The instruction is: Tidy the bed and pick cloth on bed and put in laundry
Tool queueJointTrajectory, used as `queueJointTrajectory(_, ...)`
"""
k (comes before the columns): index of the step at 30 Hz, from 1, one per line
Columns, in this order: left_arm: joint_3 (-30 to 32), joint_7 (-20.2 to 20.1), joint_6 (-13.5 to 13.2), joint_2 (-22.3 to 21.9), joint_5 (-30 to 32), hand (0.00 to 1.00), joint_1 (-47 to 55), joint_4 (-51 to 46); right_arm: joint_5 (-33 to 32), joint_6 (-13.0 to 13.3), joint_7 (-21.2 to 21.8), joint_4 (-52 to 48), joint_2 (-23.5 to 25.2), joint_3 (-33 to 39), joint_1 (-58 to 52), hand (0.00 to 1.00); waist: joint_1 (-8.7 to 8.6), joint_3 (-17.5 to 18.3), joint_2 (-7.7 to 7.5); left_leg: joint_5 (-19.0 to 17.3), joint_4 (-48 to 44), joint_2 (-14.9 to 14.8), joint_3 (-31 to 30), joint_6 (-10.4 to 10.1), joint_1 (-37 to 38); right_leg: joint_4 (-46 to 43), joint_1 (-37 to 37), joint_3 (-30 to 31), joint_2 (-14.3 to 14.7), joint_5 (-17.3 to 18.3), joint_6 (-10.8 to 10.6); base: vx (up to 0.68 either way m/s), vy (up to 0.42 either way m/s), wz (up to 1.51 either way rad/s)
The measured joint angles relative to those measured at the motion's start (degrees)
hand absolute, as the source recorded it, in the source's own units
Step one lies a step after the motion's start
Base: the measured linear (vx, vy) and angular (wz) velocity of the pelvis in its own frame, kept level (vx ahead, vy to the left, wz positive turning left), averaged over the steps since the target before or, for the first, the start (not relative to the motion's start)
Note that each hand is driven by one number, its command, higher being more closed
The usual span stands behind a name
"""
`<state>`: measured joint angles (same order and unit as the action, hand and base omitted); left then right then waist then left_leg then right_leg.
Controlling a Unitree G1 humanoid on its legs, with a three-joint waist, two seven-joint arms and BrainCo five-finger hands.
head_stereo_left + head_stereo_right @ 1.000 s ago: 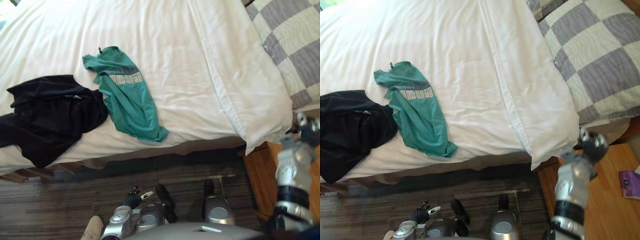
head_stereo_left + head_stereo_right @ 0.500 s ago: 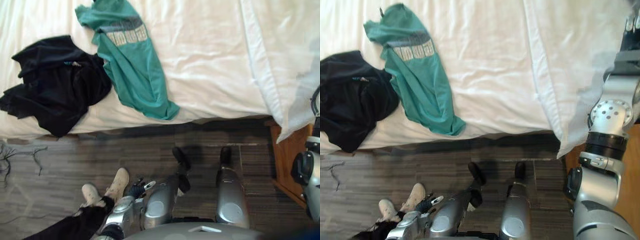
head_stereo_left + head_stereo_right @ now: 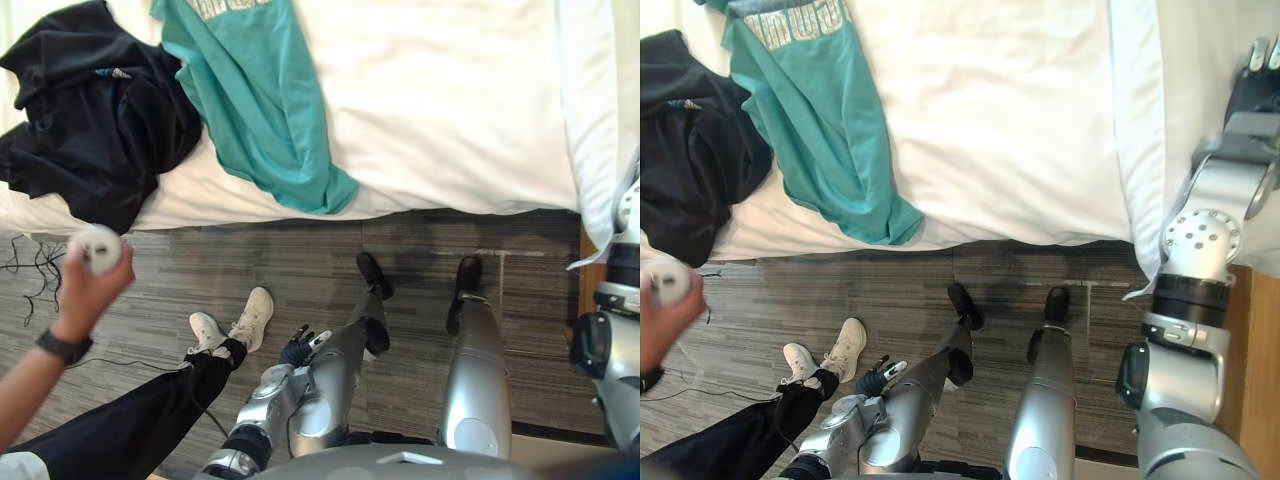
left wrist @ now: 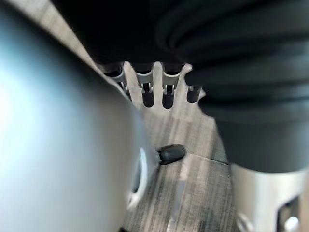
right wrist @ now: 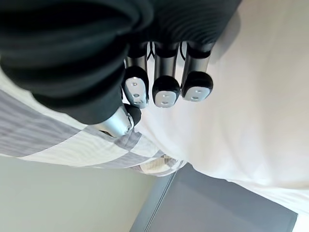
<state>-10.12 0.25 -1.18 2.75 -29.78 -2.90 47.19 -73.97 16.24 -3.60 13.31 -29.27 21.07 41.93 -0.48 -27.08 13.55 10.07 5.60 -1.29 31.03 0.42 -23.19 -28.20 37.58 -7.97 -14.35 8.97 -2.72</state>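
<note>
**Both clothes on the bed, nothing picked up yet**

The teal shirt (image 3: 255,110) lies on the bed's near edge, its lower end reaching the brink of the mattress. The black garment (image 3: 95,110) lies just beside it, on the robot's left. The two touch, and the black one droops a little over the side. Neither is in a hand, so the picking and the trip to the laundry are, by my reading, wholly undone.

The right hand (image 3: 1258,65) is raised over the white duvet (image 3: 450,100) at the far right, near its folded border and well apart from both clothes. In its wrist view the fingers (image 5: 166,89) are loosely bent with the thumb close by and nothing between them. White duvet and a checked pillow (image 5: 48,140) show past them. The duvet looks fairly flat, so the tidying may be in hand or near done, though little of the bed is in view to judge by.

The left hand (image 3: 300,348) hangs low over the grey floor (image 3: 300,260), fingers (image 4: 148,94) straight, thumb apart, empty.

A person stands at the left in white shoes (image 3: 250,318), one hand (image 3: 90,285) lifted and holding a small white object (image 3: 98,247).

Left to do: reach across to the shirt and garment, lift each, and carry them to the laundry.
</note>
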Motion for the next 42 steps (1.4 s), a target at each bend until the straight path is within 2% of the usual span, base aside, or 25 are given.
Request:
queueJointTrajectory(2,1.82,-0.39,-1.31,-0.56,-0.09,0.00,-0.02,0.22,0.07,1.12,3.89,0.02,2.44,1.09,-1.59,1.00,-0.16,-0.33,-0.80,0.03,-0.02,0.04,0.18,0.05,0.55,-0.34,-0.35,0.01,-0.13,0.20,-0.04,0.05,-0.080,-0.03)
queueJointTrajectory(3,3.17,-0.66,-2.38,-0.89,-0.05,0.00,-0.17,0.30,0.07,1.80,6.61,0.14,4.71,1.81,-3.36,1.00,-0.25,-0.74,-1.70,0.09,-0.03,0.03,0.42,0.14,1.65,-0.56,-1.35,0.01,-0.15,0.35,-0.02,0.08,-0.106,-0.07)
queueJointTrajectory(4,3.86,-0.93,-2.58,-1.13,-0.04,0.00,-0.25,0.35,0.07,2.00,7.56,0.24,5.51,2.04,-4.29,1.00,-0.27,-0.90,-2.06,0.02,-0.03,0.03,0.52,0.03,2.24,-0.55,-1.90,0.01,-0.16,0.44,-0.03,0.07,-0.107,-0.16)
queueJointTrajectory(5,5.02,-1.71,-3.31,-1.35,0.13,0.00,-0.29,0.86,0.10,2.34,9.69,1.29,8.47,2.29,-6.98,1.00,-0.38,-0.73,-3.35,-0.32,-0.04,0.03,1.09,-0.43,4.00,-0.46,-3.54,0.05,-0.18,0.70,-0.12,0.06,-0.096,-0.17)
queueJointTrajectory(8,6.99,-2.71,-3.91,-1.46,1.46,0.00,-0.36,2.06,0.11,3.40,11.96,2.93,13.64,2.22,-11.51,1.00,-1.19,0.00,-5.46,-1.80,-1.26,-0.33,1.63,-1.44,6.25,0.67,-6.59,-0.16,-0.17,1.01,-0.17,0.05,-0.066,-0.11)
queueJointTrajectory(9,8.21,-3.30,-4.49,-1.67,2.33,0.00,-0.36,2.95,0.22,4.06,12.97,4.71,16.73,2.06,-14.35,1.00,-1.93,0.61,-6.64,-2.62,-1.99,-0.57,1.61,-1.51,7.33,1.59,-8.66,-0.56,-0.12,1.06,-0.21,0.08,-0.089,-0.07)
queueJointTrajectory(12,8.75,-4.20,-5.15,-1.89,3.65,0.00,-0.46,4.03,0.83,4.69,14.06,7.46,19.95,2.31,-19.70,1.00,-2.41,1.29,-8.03,-3.57,-1.80,-0.67,1.60,-1.42,10.06,3.31,-12.15,-0.88,0.18,0.89,-0.50,0.09,-0.050,-0.09)
queueJointTrajectory(14,9.75,-4.94,-5.92,-2.48,4.89,0.00,-0.43,5.09,2.61,3.73,14.33,13.62,22.24,3.22,-24.33,1.00,-2.46,1.71,-8.86,-4.09,-1.34,-0.66,1.55,-1.41,12.76,5.34,-15.71,-1.09,0.51,0.56,-0.98,0.10,-0.041,-0.12)
queueJointTrajectory(19,12.08,-4.99,-7.07,-2.91,8.61,0.00,-0.49,7.51,7.66,-1.57,12.26,28.94,28.70,4.76,-34.62,1.00,-3.06,1.80,-8.91,-4.22,-0.04,-0.90,1.11,-1.61,17.36,10.31,-22.60,-2.29,1.61,-0.83,-1.82,0.10,-0.042,-0.05)
queueJointTrajectory(23,13.92,-4.92,-6.82,-2.91,12.03,0.00,-0.34,8.80,12.67,-4.00,12.23,31.68,30.94,5.46,-39.62,1.00,-3.09,2.36,-9.42,-4.57,0.24,-1.21,1.06,-2.10,21.60,14.79,-29.05,-2.88,2.36,-2.23,-2.52,0.10,-0.018,-0.05)
queueJointTrajectory(24,14.63,-4.93,-6.64,-2.91,12.81,0.00,-0.15,8.89,13.50,-4.29,12.18,32.11,31.00,5.47,-39.73,0.00,-3.09,2.86,-9.80,-4.58,0.31,-1.31,1.03,-2.11,22.05,15.50,-29.92,-3.10,2.51,-2.41,-2.51,0.05,0.006,0.00)
queueJointTrajectory(27,15.35,-4.88,-4.69,-2.01,15.66,0.00,0.02,10.42,18.33,-5.76,10.53,34.93,31.15,5.51,-39.80,0.00,-3.04,5.82,-11.54,-4.71,0.40,-2.11,0.98,-2.29,23.93,18.08,-33.26,-3.85,3.56,-3.07,-2.21,0.04,-0.015,0.02)
queueJointTrajectory(29,15.77,-4.84,-3.09,-1.74,17.18,0.00,0.04,10.51,24.08,-7.37,8.65,36.39,31.22,5.46,-39.83,0.00,-2.63,6.65,-12.50,-4.98,0.44,-2.65,1.13,-2.62,26.07,19.28,-35.80,-3.84,4.26,-3.29,-1.90,0.01,-0.005,-0.12)
queueJointTrajectory(31,15.71,-4.66,-1.75,-1.68,17.51,0.00,0.07,10.70,31.03,-9.35,6.84,38.00,31.00,5.36,-39.93,0.00,-2.31,7.55,-12.78,-5.10,0.47,-2.78,1.04,-2.73,27.16,20.18,-37.15,-3.95,4.69,-3.24,-1.78,-0.03,0.011,-0.06)
queueJointTrajectory(33,15.40,-4.21,-0.21,-1.72,17.68,0.00,0.02,11.01,44.49,-11.48,5.35,40.10,30.84,4.85,-40.78,0.00,-2.57,8.40,-12.58,-5.23,0.48,-2.76,-0.60,-2.56,27.26,20.50,-38.02,-5.17,5.11,-2.80,-2.08,-0.02,-0.006,0.19)
queueJointTrajectory(36,14.37,-3.90,2.10,-1.30,19.24,0.00,-0.12,11.01,57.03,-13.61,4.38,41.17,30.05,2.71,-44.00,0.00,-3.07,9.27,-12.75,-5.95,0.47,-2.38,-3.76,-2.27,27.37,20.10,-40.34,-8.42,4.63,-1.00,-1.88,0.01,-0.009,0.56)
queueJointTrajectory(39,12.28,-3.40,3.85,-0.04,19.86,0.00,-0.37,10.87,59.61,-14.91,4.65,42.34,28.51,0.74,-44.04,0.00,-2.66,9.70,-13.48,-6.59,0.44,-1.81,-4.53,-1.48,27.38,18.91,-39.92,-8.72,4.07,0.14,-1.91,0.03,0.012,0.23)
queueJointTrajectory(42,11.72,-1.48,5.99,0.80,19.34,0.00,-0.99,10.85,58.76,-15.93,5.81,42.86,27.77,-0.97,-42.19,0.00,-2.32,9.59,-13.87,-8.47,-1.46,-1.53,-3.03,-1.29,26.27,18.21,-38.22,-7.50,3.40,0.56,-2.10,0.10,0.030,-0.15)
